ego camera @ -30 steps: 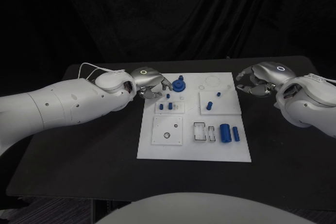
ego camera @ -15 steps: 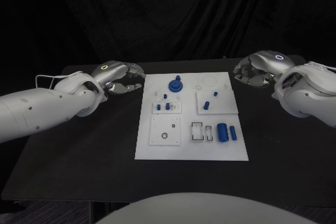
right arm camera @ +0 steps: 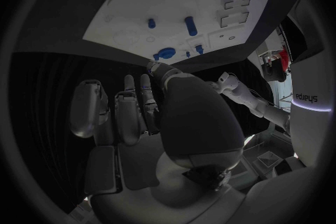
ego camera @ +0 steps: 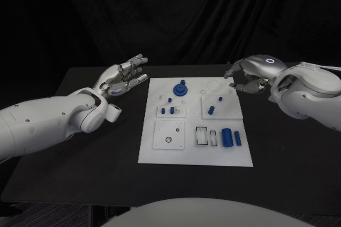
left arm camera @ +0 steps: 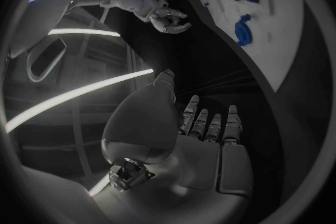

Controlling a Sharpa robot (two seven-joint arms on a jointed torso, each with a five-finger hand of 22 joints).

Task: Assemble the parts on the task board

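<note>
Both hands flank the task board (ego camera: 195,121) in the head view: the left hand (ego camera: 122,77), fingers spread and empty, just off its far-left corner; the right hand (ego camera: 250,75), fingers curled on nothing, near its far-right corner. Blue parts (ego camera: 228,136) sit on it. Left wrist view: fingers (left arm camera: 210,123) straight, board (left arm camera: 280,22) beyond. Right wrist view: fingers (right arm camera: 133,106) half bent, empty, before the board (right arm camera: 175,0).

You have a white task board (ego camera: 195,155) lying flat in the middle of the black table. At its far end a round blue part (ego camera: 180,89) stands up. Small blue pegs (ego camera: 167,110) sit in the middle plates. Near its right edge, a fat blue cylinder (ego camera: 227,136) lies beside a thinner one (ego camera: 237,137).
</note>
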